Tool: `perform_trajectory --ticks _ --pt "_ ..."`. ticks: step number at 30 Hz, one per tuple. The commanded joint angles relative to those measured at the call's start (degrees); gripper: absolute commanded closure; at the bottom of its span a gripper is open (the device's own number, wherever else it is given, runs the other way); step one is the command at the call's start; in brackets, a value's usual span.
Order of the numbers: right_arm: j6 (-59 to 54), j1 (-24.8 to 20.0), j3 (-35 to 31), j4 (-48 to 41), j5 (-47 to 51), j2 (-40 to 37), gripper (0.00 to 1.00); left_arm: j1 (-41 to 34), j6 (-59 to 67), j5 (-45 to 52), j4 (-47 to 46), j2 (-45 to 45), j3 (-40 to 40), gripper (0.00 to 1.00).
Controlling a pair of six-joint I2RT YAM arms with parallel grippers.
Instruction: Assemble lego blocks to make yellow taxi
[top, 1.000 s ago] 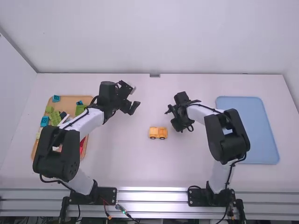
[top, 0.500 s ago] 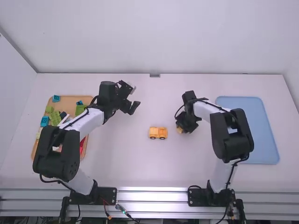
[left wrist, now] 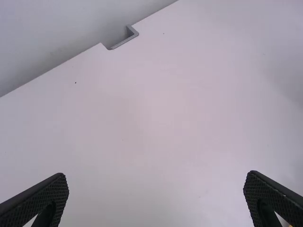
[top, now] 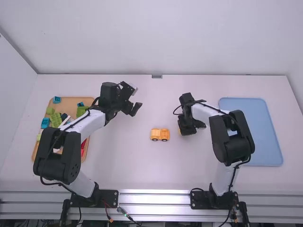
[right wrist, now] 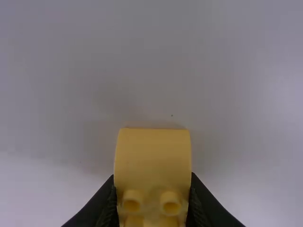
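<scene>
My right gripper [top: 184,129] has a yellow block [right wrist: 153,156] pinched tight, with one finger on each side of it. The block is wide and smooth on one part, and it has little round bumps [right wrist: 170,202] on another part. I see the white table [top: 128,165] under the block, but I can't tell if the block touches it. Just beside this gripper, on the side toward my left arm [top: 91,123], a small yellow car [top: 160,135] sits on the table. The car stands upright on its wheels, and I can see two dark ones along the side near my bases. The block and the car are apart. My left gripper [top: 134,107] is up over the table, farther away from my bases than the car is. Its two fingers [left wrist: 35,201] are spread wide apart. Way over on my left is a brown tray [top: 71,100] with lots of blocks. I see green blocks [top: 56,119], blue blocks [top: 45,123] and a bit of red [top: 83,147] there. My left arm goes across the tray and hides some of it. On my right side a flat blue tray [top: 260,132] lies on the table, and the bend of my right arm [top: 230,137] covers part of its edge.
</scene>
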Motion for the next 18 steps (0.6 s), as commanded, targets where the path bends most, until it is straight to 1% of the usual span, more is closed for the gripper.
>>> perform_trajectory --ticks 1,6,7,8,9,10,11,12,13,14,16,18 --pt "5.07 -0.15 0.09 -0.5 3.37 0.61 1.0 0.31 0.04 -0.22 0.04 -0.96 -0.31 0.01" --pt "6.4 -0.2 0.09 -0.52 3.5 0.61 1.0 0.31 0.02 -0.22 0.07 -0.96 -0.31 0.01" --pt "6.4 -0.2 0.09 -0.5 3.54 0.61 0.96 0.31 0.02 -0.22 0.07 -0.96 -0.31 0.01" --pt "6.4 -0.2 0.09 -0.44 3.8 0.61 0.84 0.31 0.04 -0.22 0.09 -0.96 -0.31 0.01" --pt "6.34 -0.2 0.09 -0.48 3.67 0.61 0.69 0.31 0.02 -0.22 0.09 -0.96 -0.31 0.01" --pt "6.14 -0.2 0.09 -0.46 3.61 0.61 0.56 0.31 0.04 -0.22 0.09 -0.96 -0.31 0.01" --pt "5.86 -0.17 0.09 -0.39 3.48 0.61 0.49 0.31 0.04 -0.22 0.07 -0.96 -0.31 0.01" --pt "5.4 -0.2 0.09 -0.35 3.5 0.61 0.32 0.31 0.02 -0.22 0.07 -0.96 -0.31 0.01" --pt "5.29 -0.2 0.09 -0.33 3.5 0.61 0.3 0.31 0.02 -0.22 0.07 -0.96 -0.31 0.01" --pt "5.31 -0.2 0.09 -0.37 3.45 0.61 0.19 0.31 0.02 -0.22 0.02 -0.96 -0.31 0.01" --pt "5.03 -0.2 0.09 -0.31 3.52 0.61 0.09 0.31 0.02 -0.22 0.04 -0.96 -0.31 0.01" --pt "4.66 -0.2 0.09 -0.11 3.48 0.61 0.04 0.31 0.04 -0.2 0.04 -0.96 -0.31 0.01"
